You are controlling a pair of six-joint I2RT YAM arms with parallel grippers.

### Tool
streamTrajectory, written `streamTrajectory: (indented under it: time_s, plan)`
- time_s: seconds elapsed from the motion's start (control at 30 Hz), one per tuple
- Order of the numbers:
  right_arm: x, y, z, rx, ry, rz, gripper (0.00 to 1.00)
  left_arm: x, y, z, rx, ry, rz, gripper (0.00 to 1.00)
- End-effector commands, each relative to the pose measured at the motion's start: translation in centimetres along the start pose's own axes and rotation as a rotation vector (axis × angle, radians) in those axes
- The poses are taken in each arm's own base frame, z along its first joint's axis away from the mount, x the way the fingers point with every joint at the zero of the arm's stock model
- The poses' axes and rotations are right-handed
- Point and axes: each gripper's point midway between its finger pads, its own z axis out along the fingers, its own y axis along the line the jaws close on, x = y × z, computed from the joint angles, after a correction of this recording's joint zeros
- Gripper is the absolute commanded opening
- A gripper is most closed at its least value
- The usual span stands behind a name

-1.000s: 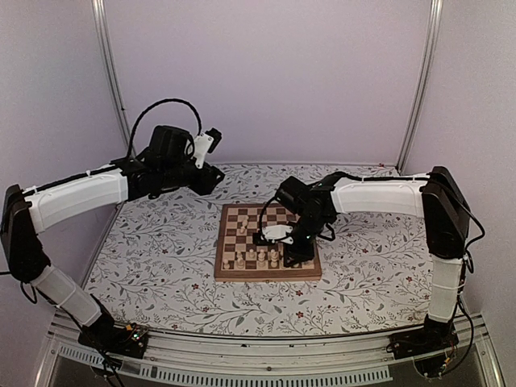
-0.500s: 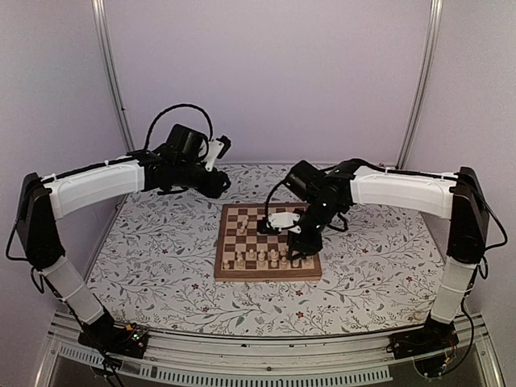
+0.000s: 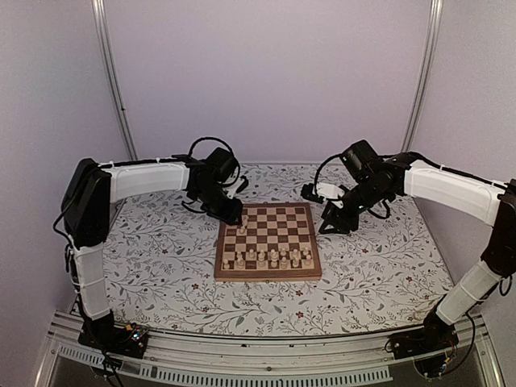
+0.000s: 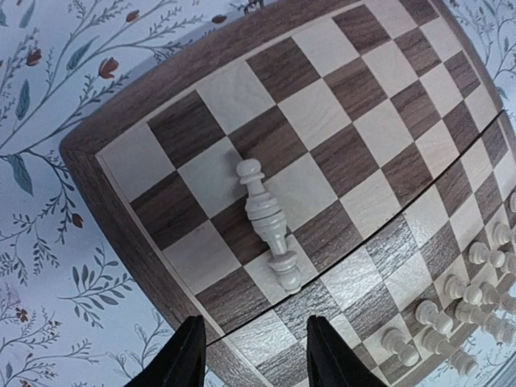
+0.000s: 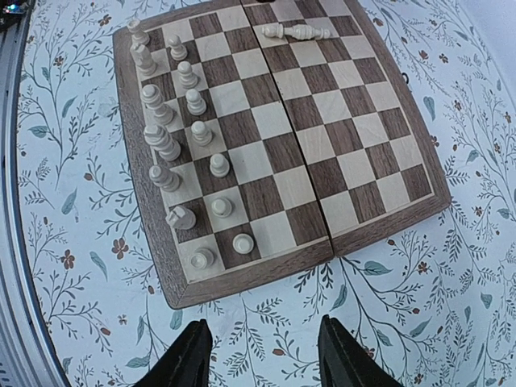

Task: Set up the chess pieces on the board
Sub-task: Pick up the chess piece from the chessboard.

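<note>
**Operator:** Report the work surface and the largest items first.

**Technician:** A floral table cover spans the table. The board lies flat at its centre, square to the near edge. The left arm reaches in from the left toward the board's far-left corner. The right arm reaches in from the right and ends beside the board's right edge.

**Operator:** State of the end effectors?

**Technician:** Left gripper: jaws apart, nothing between them. In the left wrist view the left gripper hangs above the board's left border. Right gripper: jaws apart, nothing held. In the right wrist view the right gripper hangs over the table cover, just off the board and clear of it.

**Operator:** Location of the task items?

**Technician:** The chess pieces stand upright in two rows along the board's near edge, one to a square. In the top view they show as a pale band across the near ranks. The far ranks are bare, apart from two pieces. They lie on their sides near the left edge, across the squares, base to base, one with its head toward the left gripper and the other with its knob pointing away. The jaws do not touch them. In the right wrist view they show at the board's far side.
</note>
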Motion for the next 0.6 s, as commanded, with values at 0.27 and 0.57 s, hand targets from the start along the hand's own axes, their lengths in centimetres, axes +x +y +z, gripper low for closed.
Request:
streamTrajectory:
  time_s: [0.27, 0.57]
  plan:
    - [-1.2, 0.6, -0.3, -0.009, -0.103, -0.004, 0.48, 0.8, -2.2, 2.7, 0.019, 0.09, -0.004, 0.45]
    - [-1.0, 0.6, 0.1, -0.009, -0.101, -0.002, 0.48, 0.5, -2.3, 4.9, 0.007, 0.111, 0.01, 0.43]
